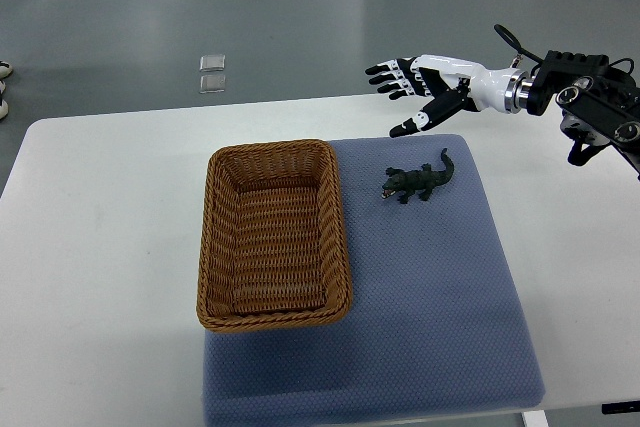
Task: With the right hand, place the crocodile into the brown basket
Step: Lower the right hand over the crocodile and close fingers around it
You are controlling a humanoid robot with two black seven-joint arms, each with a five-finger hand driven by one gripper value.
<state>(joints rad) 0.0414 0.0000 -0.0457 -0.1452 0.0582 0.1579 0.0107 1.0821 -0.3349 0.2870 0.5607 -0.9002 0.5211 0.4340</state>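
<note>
Right hand (428, 82) open, off crocodile (418, 181); arm (590, 97) cropped at rt edge.

The crocodile (418, 181) lies on the mat (430, 287), just before the robot hand (432, 83). The basket (213, 237) stands left of the robot hand, overlapping the mat.

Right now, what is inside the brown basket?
Nothing: the brown basket shows only its bare woven floor. The crocodile lies outside on the blue mat, right of it. Whatever lies beneath the basket is covered.
</note>
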